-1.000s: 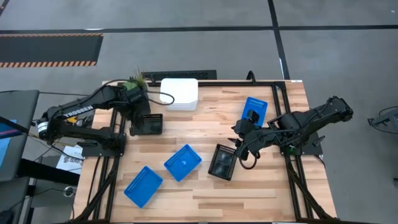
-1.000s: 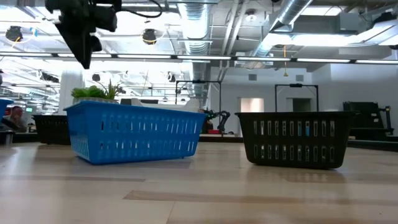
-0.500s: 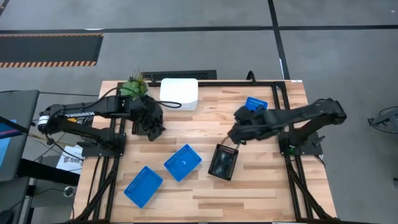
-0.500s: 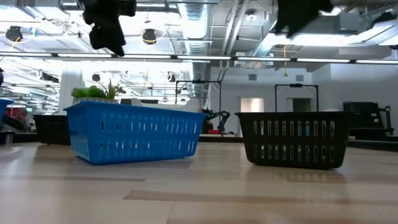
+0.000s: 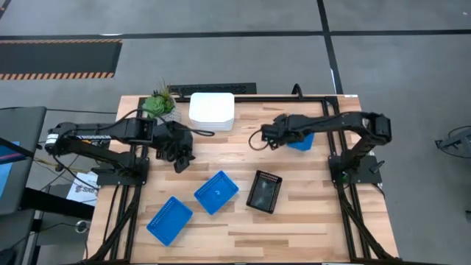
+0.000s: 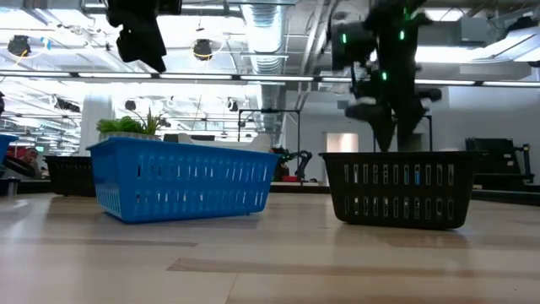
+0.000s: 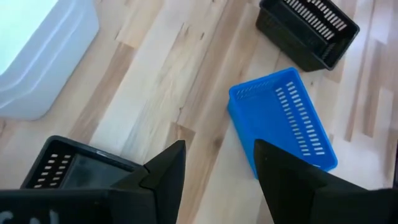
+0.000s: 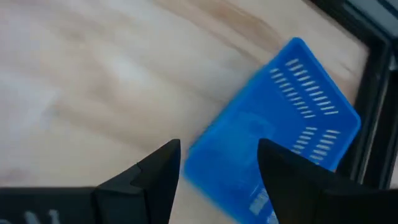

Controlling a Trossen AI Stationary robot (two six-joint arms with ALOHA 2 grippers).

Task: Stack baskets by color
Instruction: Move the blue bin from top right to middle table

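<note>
A white basket stack (image 5: 212,109) stands at the far edge. Two blue baskets (image 5: 216,192) (image 5: 169,219) and a slotted black basket (image 5: 265,191) rest on the table nearer the front. A third blue basket (image 5: 303,138) lies at the far right, partly under my right arm. My left gripper (image 5: 179,153) hangs open, high over another black basket (image 7: 62,167), which rests on the table under its one finger; only bare wood shows between its fingers (image 7: 217,155). My right gripper (image 5: 265,137) is open and slants down, just left of the far-right blue basket (image 8: 280,124).
A small green potted plant (image 5: 158,103) stands at the far left, beside the white stack. A black frame rail (image 5: 331,110) runs along the table's far and right edges. Bare wood (image 5: 243,158) lies between the two grippers.
My left gripper has swung from beside the plant toward the near edge and now hangs over the left black basket. My right gripper has left the middle black basket, gone toward the far edge and come down while rolling, and now hangs by the far-right blue basket.
</note>
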